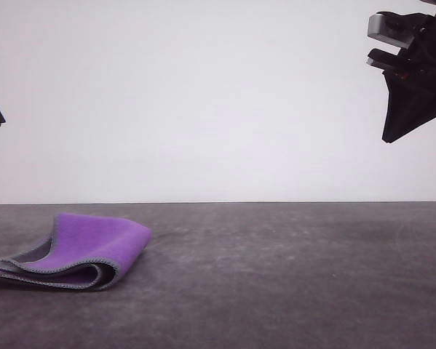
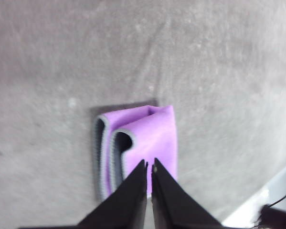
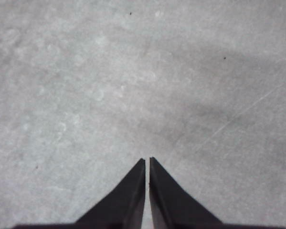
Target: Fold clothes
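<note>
Front view: folded cloth (image 1: pixel 76 251) sits front-left on the grey table (image 1: pixel 290 276), loads of bare room to its right. Left gripper (image 2: pixel 149 164) and right gripper (image 3: pixel 147 161) pinched together, holding nothing, both raised.

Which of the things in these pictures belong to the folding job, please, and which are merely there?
Part of the job:
- cloth, folded over, purple outside
- left tool, shut, above the cloth
- right tool, shut, raised

Merely there:
- grey table
- white wall
</note>
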Robot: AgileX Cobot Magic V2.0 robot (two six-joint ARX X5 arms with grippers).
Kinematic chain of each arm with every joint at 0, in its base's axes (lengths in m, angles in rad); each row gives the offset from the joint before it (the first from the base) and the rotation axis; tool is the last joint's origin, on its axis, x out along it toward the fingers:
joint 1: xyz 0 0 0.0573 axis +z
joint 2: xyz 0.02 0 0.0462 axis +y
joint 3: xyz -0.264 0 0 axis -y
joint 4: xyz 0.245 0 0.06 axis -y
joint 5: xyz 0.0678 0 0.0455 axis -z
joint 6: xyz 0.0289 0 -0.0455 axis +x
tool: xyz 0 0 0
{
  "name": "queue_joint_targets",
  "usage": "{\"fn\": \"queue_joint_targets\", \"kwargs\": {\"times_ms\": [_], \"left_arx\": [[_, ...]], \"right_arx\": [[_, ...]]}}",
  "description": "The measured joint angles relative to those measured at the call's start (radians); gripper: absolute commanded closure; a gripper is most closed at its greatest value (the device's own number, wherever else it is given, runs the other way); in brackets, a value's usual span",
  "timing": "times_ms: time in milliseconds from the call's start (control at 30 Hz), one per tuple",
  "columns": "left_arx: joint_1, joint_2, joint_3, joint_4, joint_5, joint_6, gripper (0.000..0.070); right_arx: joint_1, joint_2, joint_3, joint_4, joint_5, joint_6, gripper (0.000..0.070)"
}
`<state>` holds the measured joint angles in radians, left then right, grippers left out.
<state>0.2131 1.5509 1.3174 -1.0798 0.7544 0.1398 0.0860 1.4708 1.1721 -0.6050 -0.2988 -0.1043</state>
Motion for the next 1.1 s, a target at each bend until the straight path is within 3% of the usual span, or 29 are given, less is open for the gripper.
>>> {"fn": "queue_joint_targets", "kwargs": {"times_ms": [200,400,567,667,1000,1100], "left_arx": [[0.011,-0.058,-0.010,0.052,-0.076,0.056,0.0696],[-0.047,-0.319,-0.189,0.360,-0.120,0.042,0.0696],[-0.086,-0.578,-0.523,0.700,-0.374,-0.082,0.0696],[-0.095,-0.751,-0.729,0.831,-0.509,-0.144,0.0696],[-0.142,-1.255,-1.115,0.880,-0.786,-0.228,0.0696],[-0.160,-1.369,-1.180,0.879,-0.825,-0.244,0.0696]], "right_arx": [[0.000,0.000,0.000,0.036,0.000,0.000,0.0690],[0.000,0.000,0.000,0.054,0.000,0.000,0.0690],[0.000,0.000,0.000,0.076,0.000,0.000,0.0690],[0.000,0.000,0.000,0.095,0.000,0.000,0.0690],[0.000,0.000,0.000,0.101,0.000,0.000,0.0690],[0.000,0.000,0.000,0.101,0.000,0.000,0.0690]]}}
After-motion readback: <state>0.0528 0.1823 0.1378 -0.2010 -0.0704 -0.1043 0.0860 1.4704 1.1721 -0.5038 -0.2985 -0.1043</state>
